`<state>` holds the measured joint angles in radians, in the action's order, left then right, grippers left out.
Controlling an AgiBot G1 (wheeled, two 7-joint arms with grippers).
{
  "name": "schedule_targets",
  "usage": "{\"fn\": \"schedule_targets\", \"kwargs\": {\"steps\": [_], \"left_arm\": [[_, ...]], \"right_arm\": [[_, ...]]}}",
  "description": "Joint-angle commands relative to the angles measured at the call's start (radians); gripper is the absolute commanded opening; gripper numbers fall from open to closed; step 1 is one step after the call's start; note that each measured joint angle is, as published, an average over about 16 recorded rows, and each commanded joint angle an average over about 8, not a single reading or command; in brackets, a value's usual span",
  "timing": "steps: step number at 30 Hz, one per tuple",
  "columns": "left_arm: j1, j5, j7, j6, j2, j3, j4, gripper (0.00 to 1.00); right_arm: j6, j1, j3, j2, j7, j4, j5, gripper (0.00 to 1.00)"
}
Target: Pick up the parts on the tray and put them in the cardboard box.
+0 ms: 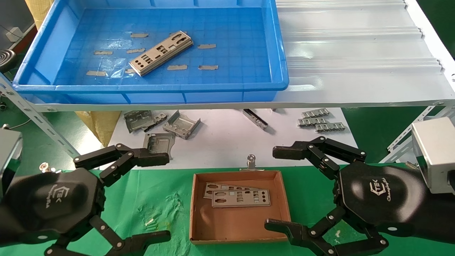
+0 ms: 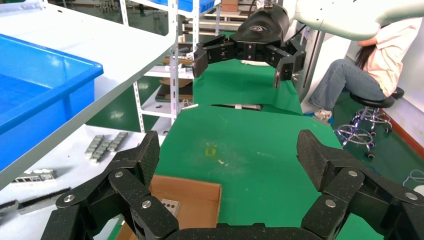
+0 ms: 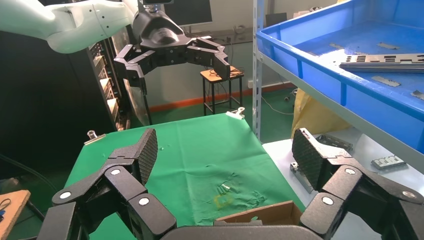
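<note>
Our left gripper (image 1: 149,195) and right gripper (image 1: 280,188) both hang wide open, empty, flanking the cardboard box (image 1: 199,227); two parts (image 1: 241,198) lie in it already — a stack of parts (image 1: 160,53) remains in the tray (image 1: 149,94); thin, stiff, slick, probably light, so we would pinch across the long edges.

Both claws are matte black, the left claw (image 1: 156,195) and right claw (image 1: 280,188) alike: hexagonal palms stamped with a pale logo, linked fingers studded with silver screws, textured pads (image 2: 320,160). White arm shells, grey wrist blocks.
</note>
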<state>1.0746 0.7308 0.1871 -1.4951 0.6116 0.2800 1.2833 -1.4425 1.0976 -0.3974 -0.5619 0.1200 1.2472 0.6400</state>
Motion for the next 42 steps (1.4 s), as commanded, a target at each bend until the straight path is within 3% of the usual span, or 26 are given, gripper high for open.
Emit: {"fn": "schedule_targets", "kwargs": {"steps": [1, 4, 5, 6, 42], "left_arm": [[0.0, 0.0, 0.0, 0.0, 0.0, 0.0, 0.0, 1.0], [0.0, 0.0, 0.0, 0.0, 0.0, 0.0, 0.0, 1.0], [0.0, 0.0, 0.0, 0.0, 0.0, 0.0, 0.0, 1.0], [0.0, 0.0, 0.0, 0.0, 0.0, 0.0, 0.0, 1.0], [0.0, 0.0, 0.0, 0.0, 0.0, 0.0, 0.0, 1.0]], "right_arm": [[0.0, 0.0, 0.0, 0.0, 0.0, 0.0, 0.0, 0.3], [0.0, 0.0, 0.0, 0.0, 0.0, 0.0, 0.0, 0.19], [0.0, 0.0, 0.0, 0.0, 0.0, 0.0, 0.0, 0.06], [0.0, 0.0, 0.0, 0.0, 0.0, 0.0, 0.0, 0.0], [0.0, 0.0, 0.0, 0.0, 0.0, 0.0, 0.0, 0.0]]}}
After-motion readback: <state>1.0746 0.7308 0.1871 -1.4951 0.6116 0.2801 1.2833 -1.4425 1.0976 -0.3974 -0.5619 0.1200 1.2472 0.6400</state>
